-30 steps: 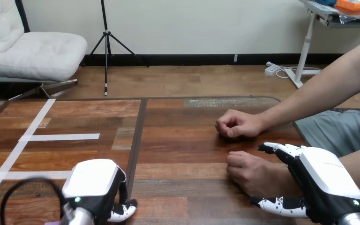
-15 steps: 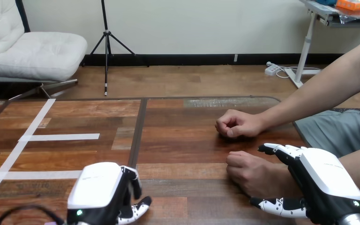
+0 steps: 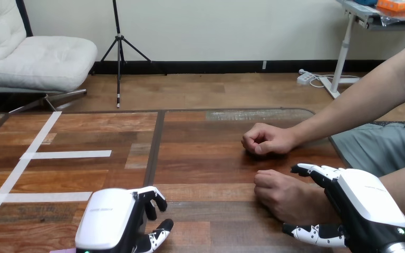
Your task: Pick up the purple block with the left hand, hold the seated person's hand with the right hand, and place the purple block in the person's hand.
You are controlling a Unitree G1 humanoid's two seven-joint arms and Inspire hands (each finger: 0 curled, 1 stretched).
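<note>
My left hand [image 3: 107,225] hovers low over the near left of the table [image 3: 200,158]. Its fingers [image 3: 148,199] are loosely bent, apart from the thumb, with nothing between them. A sliver of the purple block [image 3: 63,251] peeks out at the bottom edge, just left of that hand's wrist. My right hand [image 3: 366,203] is at the near right, held open over the person's wrist. Its fingers [image 3: 316,171] run along the far side and its thumb along the near side. That person's hand [image 3: 282,194] is a fist resting knuckles-up on the table.
The person's other hand [image 3: 266,140] rests as a fist farther back on the table, its forearm stretching to the right. White tape lines [image 3: 66,154] mark the table's left part. A dark seam [image 3: 155,153] runs down the tabletop.
My left hand has shifted right and toward the near edge, and its fingers have uncurled into sight. My right hand and both of the person's hands have stayed still.
</note>
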